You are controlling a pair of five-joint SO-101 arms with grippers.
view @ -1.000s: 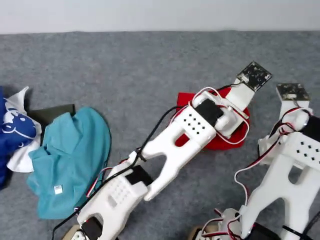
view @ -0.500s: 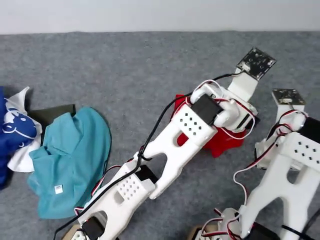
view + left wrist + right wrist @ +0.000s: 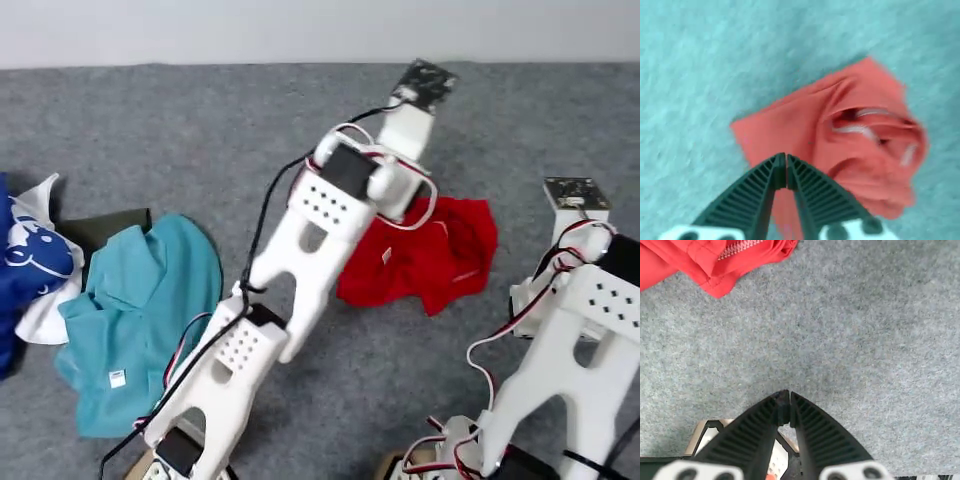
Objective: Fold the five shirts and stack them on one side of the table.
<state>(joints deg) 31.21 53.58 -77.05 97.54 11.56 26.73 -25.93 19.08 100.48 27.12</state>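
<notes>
A crumpled red shirt point(image 3: 435, 255) lies on the grey carpet right of centre, its zip and collar facing up. My left arm point(image 3: 340, 200) stretches over the shirt's far-left edge. In the left wrist view my left gripper point(image 3: 786, 159) is shut above the red shirt point(image 3: 850, 135), with nothing seen between its fingers. My right gripper point(image 3: 789, 396) is shut over bare carpet, and a corner of the red shirt point(image 3: 715, 265) lies ahead of it. A teal shirt point(image 3: 140, 310) lies in a heap at the left, partly over a dark green shirt point(image 3: 105, 225) and a blue and white shirt point(image 3: 25, 255).
My right arm point(image 3: 590, 330) stands at the right edge, close beside the red shirt. Bare grey carpet point(image 3: 230, 130) spreads across the far half of the table and between the teal and red shirts. A pale wall runs behind the table's far edge.
My left arm has swung up and to the left, off most of the red shirt. The shirt stayed about as wide as before, with more of it now uncovered. The right arm barely shifted.
</notes>
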